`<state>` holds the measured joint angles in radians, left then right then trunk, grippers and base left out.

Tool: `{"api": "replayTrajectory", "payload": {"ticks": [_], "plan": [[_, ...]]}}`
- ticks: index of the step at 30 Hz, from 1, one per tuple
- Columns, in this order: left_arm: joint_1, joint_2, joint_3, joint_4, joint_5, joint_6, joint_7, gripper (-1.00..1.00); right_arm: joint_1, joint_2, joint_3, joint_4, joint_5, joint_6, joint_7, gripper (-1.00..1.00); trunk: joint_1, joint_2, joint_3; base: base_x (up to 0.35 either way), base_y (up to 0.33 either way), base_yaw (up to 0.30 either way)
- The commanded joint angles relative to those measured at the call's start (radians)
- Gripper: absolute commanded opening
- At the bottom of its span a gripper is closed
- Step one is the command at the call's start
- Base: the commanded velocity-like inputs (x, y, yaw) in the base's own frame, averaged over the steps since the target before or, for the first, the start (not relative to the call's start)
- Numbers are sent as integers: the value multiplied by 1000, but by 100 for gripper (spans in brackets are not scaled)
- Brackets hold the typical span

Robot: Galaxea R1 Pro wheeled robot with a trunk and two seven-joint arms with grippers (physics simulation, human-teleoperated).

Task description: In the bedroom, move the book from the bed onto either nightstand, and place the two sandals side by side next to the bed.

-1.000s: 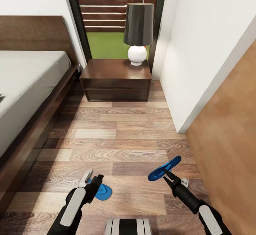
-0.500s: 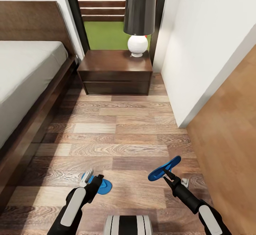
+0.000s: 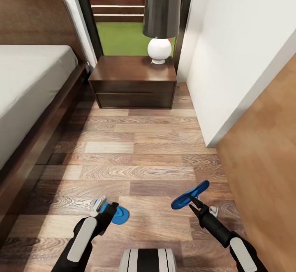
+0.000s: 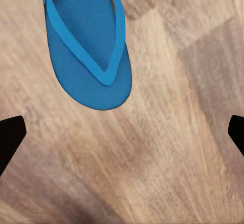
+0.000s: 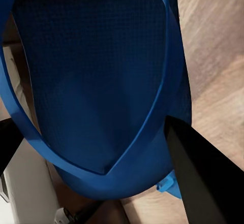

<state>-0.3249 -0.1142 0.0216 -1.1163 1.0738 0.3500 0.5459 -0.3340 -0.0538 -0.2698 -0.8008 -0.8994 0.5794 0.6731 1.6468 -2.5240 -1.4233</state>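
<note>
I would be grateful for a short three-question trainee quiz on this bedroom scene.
1. True or false: the right gripper holds a sandal off the floor.
2. The other sandal lies: A) on the bed; B) on the floor under the left gripper; C) on the nightstand.
3. What stands on the nightstand?

Key: 1 true; 2 B; 3 a lamp with a dark shade and a white base.
</note>
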Motion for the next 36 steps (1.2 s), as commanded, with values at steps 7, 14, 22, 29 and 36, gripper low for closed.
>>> {"api": "replayTrajectory", "payload": {"ticks": [7,14,22,29,36], "plan": [[0,6,2,-2,8,40,5,100,0,0,-1,0,-6,8,-1,-100,0,0,-1,152,0,0],[0,8,2,-2,8,45,4,100,0,0,-2,0,-6,8,-1,-100,0,0,-1,65,0,0],[0,7,1,-2,8,44,5,100,0,0,-2,0,-6,8,-1,-100,0,0,-1,190,0,0],[0,8,1,-2,8,46,5,100,0,0,-2,0,-6,8,-1,-100,0,0,-1,9,0,0],[0,7,1,-2,8,46,5,100,0,0,-1,0,-6,8,-1,-100,0,0,-1,21,0,0]]}}
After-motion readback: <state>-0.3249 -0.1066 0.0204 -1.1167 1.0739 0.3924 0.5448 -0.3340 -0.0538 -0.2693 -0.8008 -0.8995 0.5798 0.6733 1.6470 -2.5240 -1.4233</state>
